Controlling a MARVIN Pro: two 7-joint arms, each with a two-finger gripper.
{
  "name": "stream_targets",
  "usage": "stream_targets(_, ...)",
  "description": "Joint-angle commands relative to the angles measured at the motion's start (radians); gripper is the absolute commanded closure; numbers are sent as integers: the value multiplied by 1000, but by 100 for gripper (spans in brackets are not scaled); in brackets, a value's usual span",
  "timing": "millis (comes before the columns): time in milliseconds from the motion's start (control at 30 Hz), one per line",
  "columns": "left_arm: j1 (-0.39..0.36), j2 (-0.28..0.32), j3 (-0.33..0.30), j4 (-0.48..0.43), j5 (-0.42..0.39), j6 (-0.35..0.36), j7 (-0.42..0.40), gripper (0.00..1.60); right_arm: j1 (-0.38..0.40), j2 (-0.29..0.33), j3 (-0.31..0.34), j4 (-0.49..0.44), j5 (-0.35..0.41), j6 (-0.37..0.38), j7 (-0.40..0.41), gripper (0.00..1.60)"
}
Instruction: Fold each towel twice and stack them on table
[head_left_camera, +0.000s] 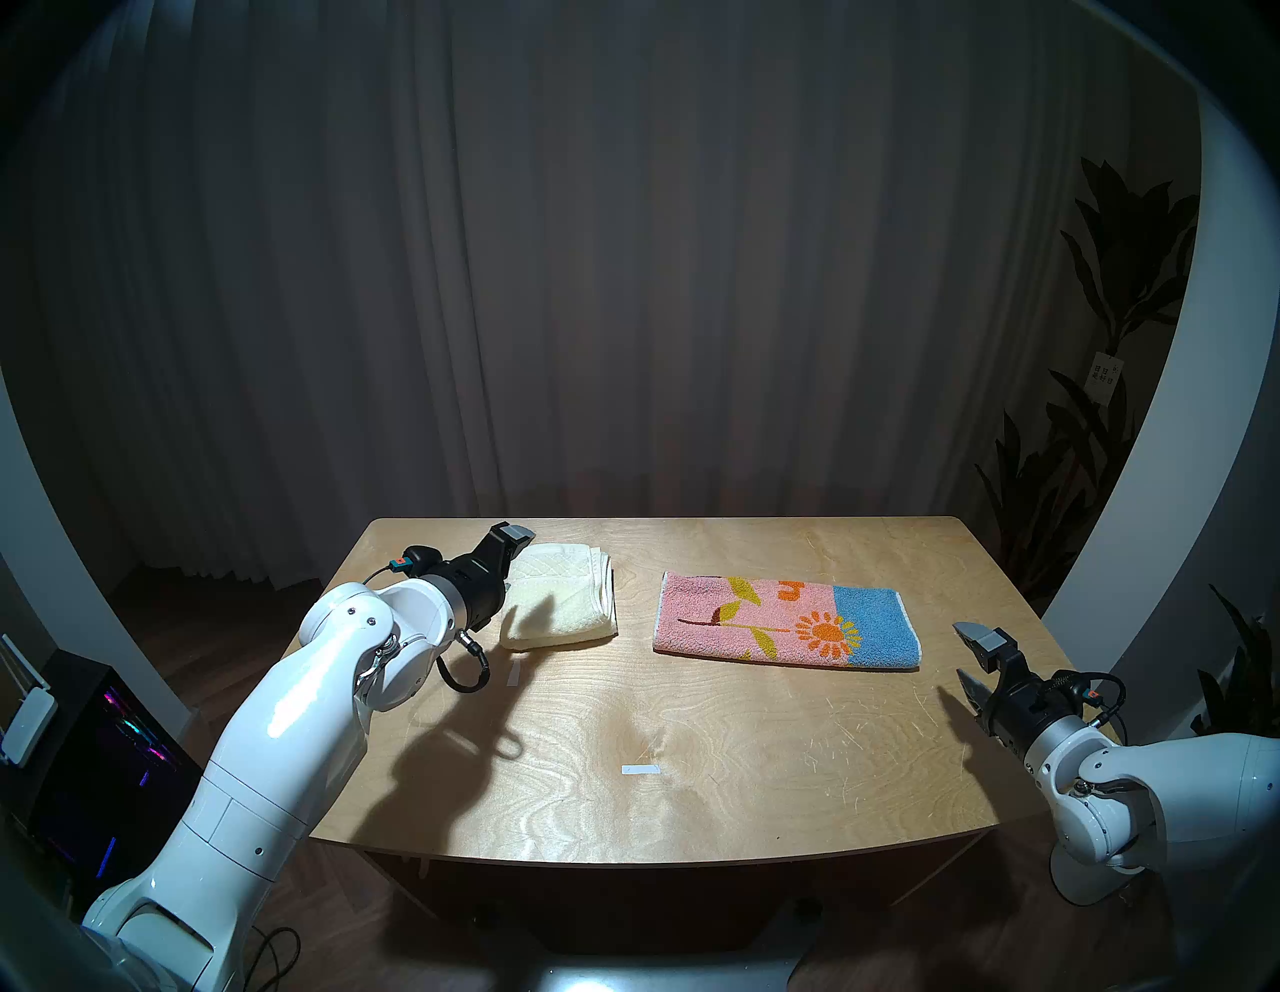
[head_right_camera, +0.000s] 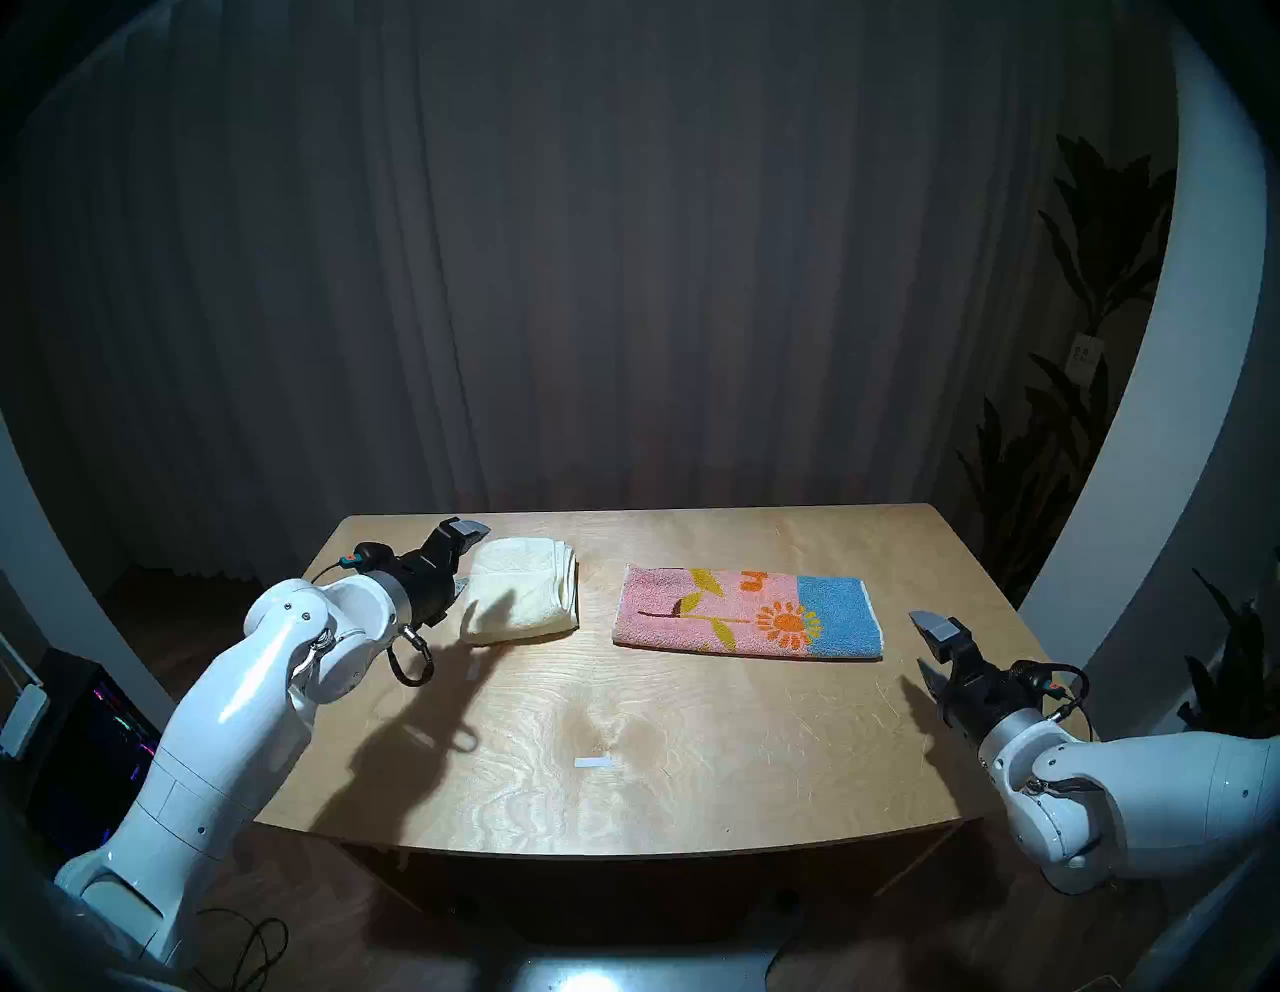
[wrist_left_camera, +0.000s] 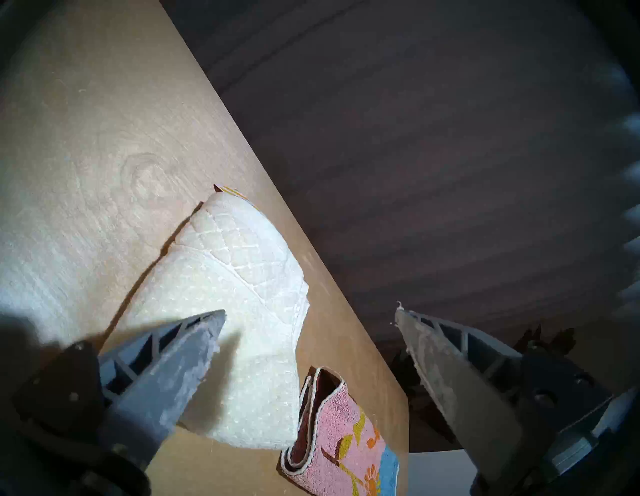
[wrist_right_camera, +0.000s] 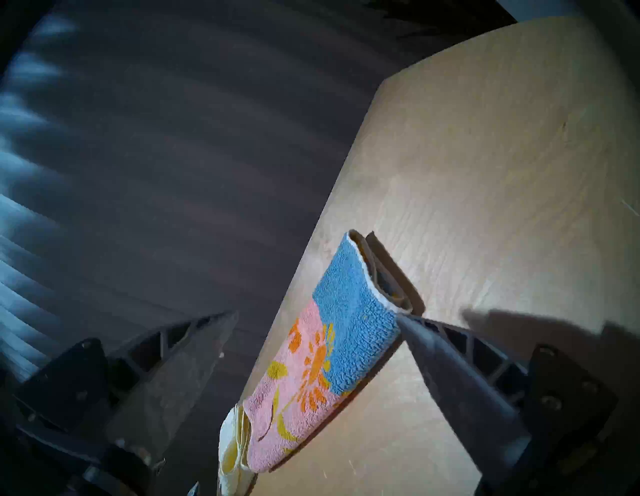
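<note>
On the light plywood table (head_left_camera: 692, 796) the folded cream-yellow terry towel (head_left_camera: 564, 609) lies left of the twice-folded pink-and-blue flowered towel (head_left_camera: 783, 623), and my left gripper (wrist_left_camera: 308, 332) and right gripper (head_left_camera: 970, 654) both gape empty.

A light plywood table (head_left_camera: 692, 727) with rounded corners and swirling grain carries two towels, well apart. Toward its far left lies a cream-yellow towel (head_left_camera: 564, 606), folded into a thick, compact block with its layered edges facing right. Toward the right lies a pink and blue towel (head_left_camera: 786, 621) folded into a long flat strip, its orange flower upward. A small white tape mark (head_left_camera: 641, 769) sits near the front middle, another (head_left_camera: 514, 672) just before the cream towel.
</note>
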Motion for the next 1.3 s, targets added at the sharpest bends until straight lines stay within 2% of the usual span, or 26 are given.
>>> stream_targets(0,21,10,-26,-41,4,-18,-39,0,-13,1,20,-61,53,-107,3,0)
stream_targets(100,40,16,-30,-54,15,-27,-46,0,-11,1,34,-112,88,-151,-21,0)
stream_targets(233,50,16,-30,-62,22,-34,-49,0,6,1,57,-143,105,-152,-52,0)
stream_targets(300,61,16,-32,-69,27,-42,-54,0,15,1,74,-147,108,-171,-93,0)
stream_targets(467,77,15,-34,-82,38,-59,-59,0,36,0,100,-103,66,-141,-197,0)
stream_targets(567,85,15,-35,-89,47,-70,-61,0,43,0,112,-86,42,-92,-251,0)
stream_targets(733,97,13,-36,-99,63,-92,-61,0,52,1,122,-80,-38,4,-338,0)
stream_targets(1033,104,3,-29,-109,101,-135,-51,0,41,1,147,-77,-147,180,-450,0)
stream_targets(1167,102,-4,-26,-107,110,-145,-47,0,23,1,176,-55,-148,238,-470,0)
stream_targets(1267,96,-9,-20,-102,119,-148,-44,0,4,1,192,-44,-137,254,-441,0)
